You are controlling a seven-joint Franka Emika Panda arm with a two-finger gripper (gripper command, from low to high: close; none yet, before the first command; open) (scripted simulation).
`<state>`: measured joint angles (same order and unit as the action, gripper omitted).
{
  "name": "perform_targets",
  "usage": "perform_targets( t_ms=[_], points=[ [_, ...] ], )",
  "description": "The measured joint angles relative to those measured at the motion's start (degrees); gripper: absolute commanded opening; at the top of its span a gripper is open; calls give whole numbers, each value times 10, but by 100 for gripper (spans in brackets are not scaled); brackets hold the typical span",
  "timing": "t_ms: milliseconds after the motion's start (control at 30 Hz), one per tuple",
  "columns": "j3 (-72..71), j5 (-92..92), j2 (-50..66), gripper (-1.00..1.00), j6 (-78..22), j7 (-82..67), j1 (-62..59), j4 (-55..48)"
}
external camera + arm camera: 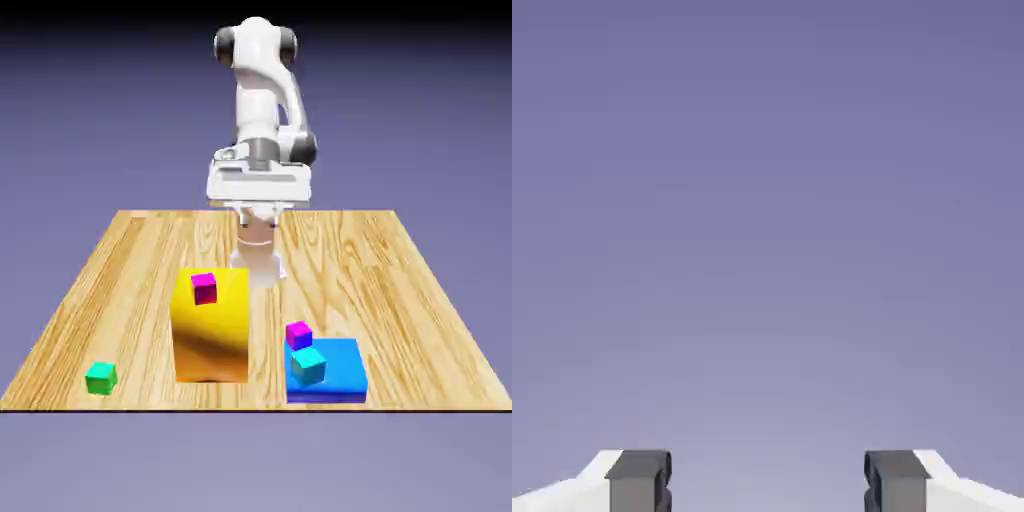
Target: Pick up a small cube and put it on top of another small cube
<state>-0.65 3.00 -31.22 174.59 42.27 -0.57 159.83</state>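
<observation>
We start with the tabletop [420, 300], a wooden slab carrying everything. The white arm [262, 90] rises at its far edge, hand folded back, and the hand view shows only plain backdrop, so the claw [767, 482] is not aimed at any cube. Its two grey fingertips [639, 478] stand well apart with nothing between them: open and empty.

Next in size is the yellow block [211, 330], near the middle of the front edge, with a small magenta cube [204, 288] on top. Toward the front right corner lies the flat blue slab [335, 378], carrying a teal-cyan cube [308, 366] and a second magenta cube [298, 334], which seems to touch the teal one, though we cannot be sure.

Smallest of our concerns, and the one that matters, is the small cube [100, 378], emerald green, alone near the front left corner and well apart from the rest.

We judge it light and rigid, with flat smooth faces that may slip under an off-centre pinch. We would come straight down and close on two opposite side faces at mid-height, square to them. Nothing crowds it, so the approach is free.
</observation>
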Motion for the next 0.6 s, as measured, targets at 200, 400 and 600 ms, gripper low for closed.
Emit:
perform_targets(
  t_ms=[200,400,600],
  points=[
    [-32,150,71,0,29,-9,-63,-58],
    [-64,299,143,0,58,-18,-126,-116],
    [-96,449,214,0,88,-27,-188,-175]
  ],
)
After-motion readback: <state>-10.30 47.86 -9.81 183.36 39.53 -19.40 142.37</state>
